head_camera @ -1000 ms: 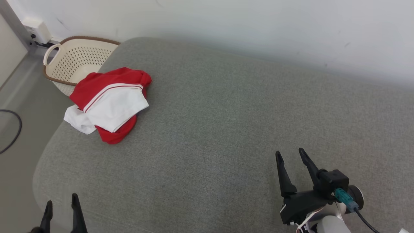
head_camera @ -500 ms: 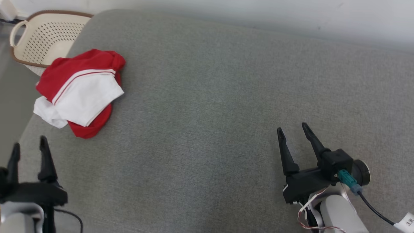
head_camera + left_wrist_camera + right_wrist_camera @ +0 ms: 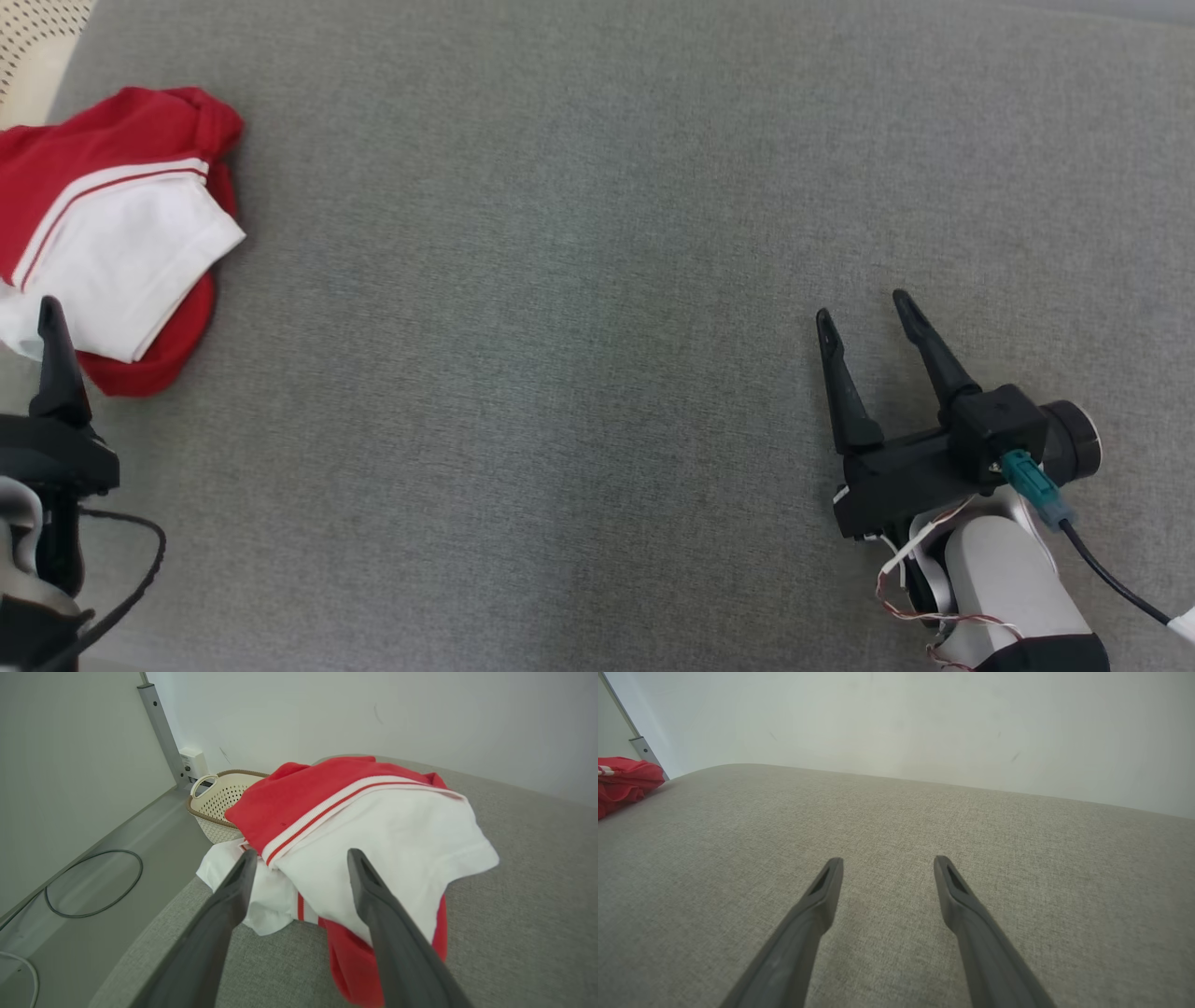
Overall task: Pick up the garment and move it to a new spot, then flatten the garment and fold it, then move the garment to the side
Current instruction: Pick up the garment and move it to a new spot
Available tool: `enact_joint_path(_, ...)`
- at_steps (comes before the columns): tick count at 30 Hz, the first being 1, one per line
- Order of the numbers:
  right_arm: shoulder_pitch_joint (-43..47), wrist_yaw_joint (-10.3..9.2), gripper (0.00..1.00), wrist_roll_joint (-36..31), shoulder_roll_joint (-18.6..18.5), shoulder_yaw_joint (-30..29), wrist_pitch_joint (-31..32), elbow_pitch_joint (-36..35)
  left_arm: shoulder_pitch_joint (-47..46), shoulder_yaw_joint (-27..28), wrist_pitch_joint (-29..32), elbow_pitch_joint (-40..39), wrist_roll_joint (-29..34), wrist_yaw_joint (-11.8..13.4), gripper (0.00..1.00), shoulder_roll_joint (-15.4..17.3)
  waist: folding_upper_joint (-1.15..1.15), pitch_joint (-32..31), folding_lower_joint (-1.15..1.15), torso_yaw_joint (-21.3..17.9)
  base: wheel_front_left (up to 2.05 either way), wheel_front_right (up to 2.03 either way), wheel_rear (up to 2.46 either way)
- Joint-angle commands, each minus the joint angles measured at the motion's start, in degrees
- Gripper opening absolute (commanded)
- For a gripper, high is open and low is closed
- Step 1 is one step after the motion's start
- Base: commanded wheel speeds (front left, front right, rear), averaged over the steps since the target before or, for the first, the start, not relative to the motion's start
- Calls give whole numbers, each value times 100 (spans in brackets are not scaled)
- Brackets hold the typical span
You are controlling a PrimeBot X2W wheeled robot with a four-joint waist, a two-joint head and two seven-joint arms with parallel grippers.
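I see the cream basket [image 3: 216, 804] behind the garment [image 3: 373, 826], its contents hidden. The garment lies bunched at the cushion's [image 3: 560, 280] left edge, just ahead of my spread left gripper [image 3: 302, 853]; my right gripper [image 3: 861, 305], also spread, is well apart.

Setting: bare indoor room arranged as a home laundry corner. Indicators: grey upholstered cushion [image 3: 537, 882] under the left claw [image 3: 301, 855]; cream perforated laundry basket [image 3: 219, 800] ahead-left of it; blank white wall [image 3: 420, 718] beyond; cable loop [image 3: 93, 915] on floor [image 3: 70, 858], far left

We note the garment [image 3: 112, 243]: red and white, with a striped band. We log the cushion [image 3: 597, 280] as grey weave and the basket [image 3: 218, 806] as cream, brown-rimmed.
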Motion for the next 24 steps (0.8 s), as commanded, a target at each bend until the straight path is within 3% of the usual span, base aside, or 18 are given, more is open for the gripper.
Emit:
enact_joint_path(1,-70,-3,100,-27,-46,-1,-1,-62,-137,-114,-6,102,-131,-1,100,71,-1,225,-2,-155,0,0,0)
enact_joint_path(8,-138,-3,100,-70,-122,-15,14,-236,-492,-858,5,587,-701,-3,100,449,-1,388,-2,-241,0,0,0)
enact_joint_path(14,-123,-3,100,-103,-122,-86,38,-297,-691,-1163,10,945,-949,-5,100,557,-1,464,-2,-261,0,0,0)
enact_joint_path(15,-126,-3,100,-106,-111,-90,38,-291,-708,-1206,9,999,-1022,-5,84,516,-1,467,-2,-265,0,0,0)
enact_joint_path(16,-128,-3,100,-103,-99,-95,38,-282,-719,-1268,8,1031,-1070,-5,4,498,-1,464,-2,-268,0,0,0)
enact_joint_path(17,-130,-3,100,-104,-89,-105,37,-272,-723,-1319,6,1068,-1131,-5,0,498,-1,459,-2,-268,0,0,0)
enact_joint_path(24,-78,-3,100,-106,-6,-163,22,-210,-568,-1647,-13,837,-1460,-5,0,501,-1,349,-2,-219,0,0,0)
